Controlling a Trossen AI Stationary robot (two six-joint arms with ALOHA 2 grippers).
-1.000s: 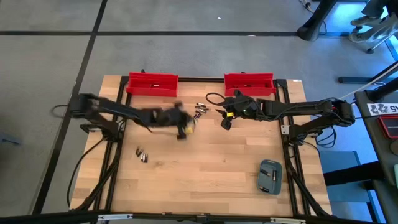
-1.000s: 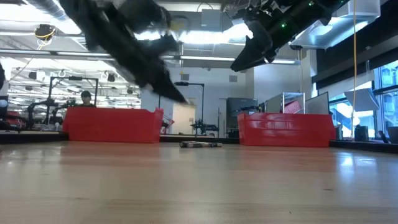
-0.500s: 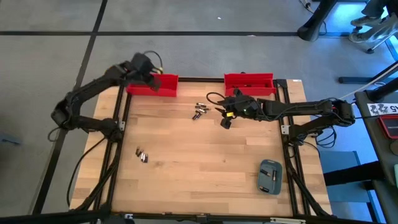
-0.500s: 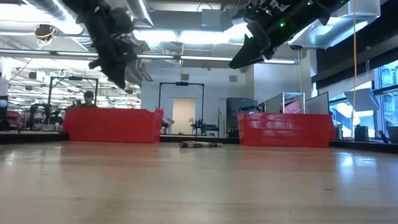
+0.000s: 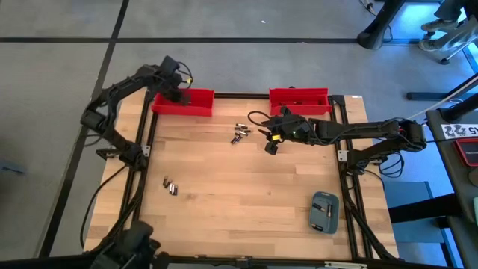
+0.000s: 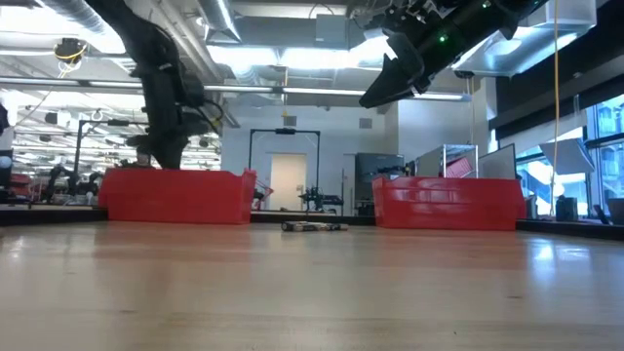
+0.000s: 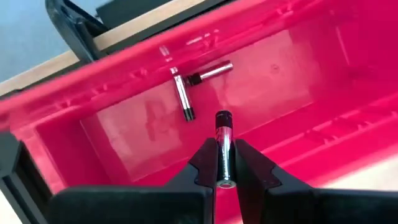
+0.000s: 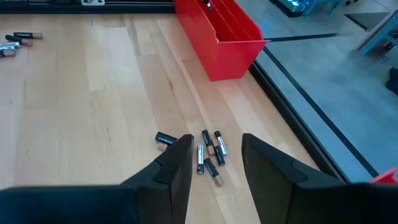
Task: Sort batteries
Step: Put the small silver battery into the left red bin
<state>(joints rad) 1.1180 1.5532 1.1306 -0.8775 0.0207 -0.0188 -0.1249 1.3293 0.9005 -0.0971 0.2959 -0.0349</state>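
Holding one battery (image 7: 223, 146) pinched in left gripper (image 7: 222, 163) over red bin (image 7: 74, 134); release w/o swinging, drop beside two inside; right gripper (image 8: 211, 163) half-open, empty, above loose cells (image 8: 210, 151).

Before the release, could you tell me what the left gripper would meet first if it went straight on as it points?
Probably the floor of the left red bin; the left gripper, shut on a battery, points into it.

Left hand (image 7: 219, 163) clamped, arm extended; right hand (image 8: 214, 163) parted, hovering.
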